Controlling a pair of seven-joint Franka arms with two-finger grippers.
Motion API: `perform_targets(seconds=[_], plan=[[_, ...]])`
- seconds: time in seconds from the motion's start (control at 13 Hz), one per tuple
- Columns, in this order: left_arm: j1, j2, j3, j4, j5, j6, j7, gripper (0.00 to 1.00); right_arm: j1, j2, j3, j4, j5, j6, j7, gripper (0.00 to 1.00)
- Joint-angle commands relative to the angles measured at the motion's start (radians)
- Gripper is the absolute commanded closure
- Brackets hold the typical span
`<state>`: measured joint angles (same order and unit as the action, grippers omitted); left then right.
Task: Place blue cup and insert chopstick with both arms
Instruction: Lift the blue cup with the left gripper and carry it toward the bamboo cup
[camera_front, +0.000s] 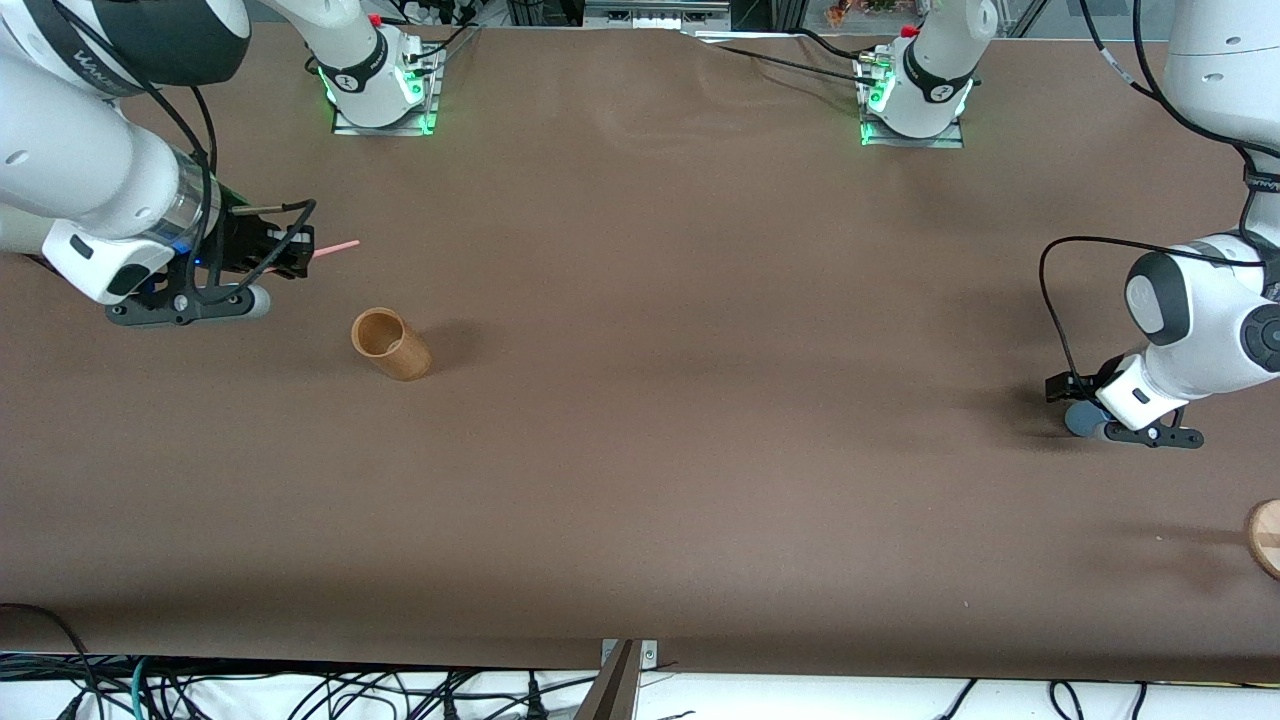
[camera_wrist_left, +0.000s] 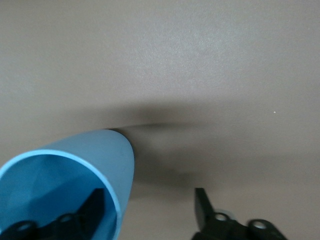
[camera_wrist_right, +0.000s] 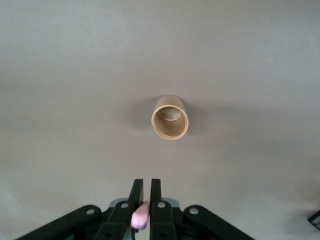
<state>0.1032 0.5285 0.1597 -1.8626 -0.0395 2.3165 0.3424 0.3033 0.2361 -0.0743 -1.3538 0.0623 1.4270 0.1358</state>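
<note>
My left end effector (camera_wrist_left: 150, 212): low over the worktop (camera_front: 700, 400) at the left arm's end, its fingers spread wide; one finger (camera_wrist_left: 92, 207) sits inside the blue cup, the other (camera_wrist_left: 202, 207) outside its wall, and I cannot tell whether either touches the wall.
Blue cup (camera_wrist_left: 75, 175): at my left end effector, its open mouth facing my left wrist camera; in the front view only a small blue patch (camera_front: 1080, 420) shows beneath that arm's wrist.
Round wooden piece (camera_front: 1265, 537): on the worktop at the left arm's end, nearer to the front camera than the blue cup, cut off by the picture's edge.
Tan wooden holder (camera_front: 391, 344): upright on the worktop toward the right arm's end, mouth open; well apart from the blue cup.
My right end effector (camera_wrist_right: 145, 192): in the air over bare worktop near the holder, fingers narrow and clamped on the chopstick.
Chopstick (camera_front: 337, 247): pink, held roughly level, its free end sticking out past my fingers.
</note>
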Motion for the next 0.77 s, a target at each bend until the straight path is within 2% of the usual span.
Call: perform_targets(seconds=[0.0, 0.08, 0.46, 0.69], plan=[[-0.014, 0.001, 0.029, 0.000, -0.036, 0.000, 0.017, 0.94, -0.001, 0.005, 0.001, 0.030, -0.009, -0.030, -0.022, 1.00], [-0.014, 0.001, 0.029, 0.002, -0.036, -0.002, 0.015, 1.00, -0.001, 0.005, 0.001, 0.030, -0.009, -0.030, -0.021, 1.00], [-0.011, 0.001, 0.029, 0.034, -0.037, -0.045, 0.017, 1.00, -0.001, 0.005, -0.001, 0.028, 0.002, -0.028, -0.007, 1.00], [-0.046, -0.001, 0.020, 0.158, -0.077, -0.220, 0.000, 1.00, 0.002, 0.011, -0.001, 0.021, 0.004, -0.017, 0.002, 1.00]])
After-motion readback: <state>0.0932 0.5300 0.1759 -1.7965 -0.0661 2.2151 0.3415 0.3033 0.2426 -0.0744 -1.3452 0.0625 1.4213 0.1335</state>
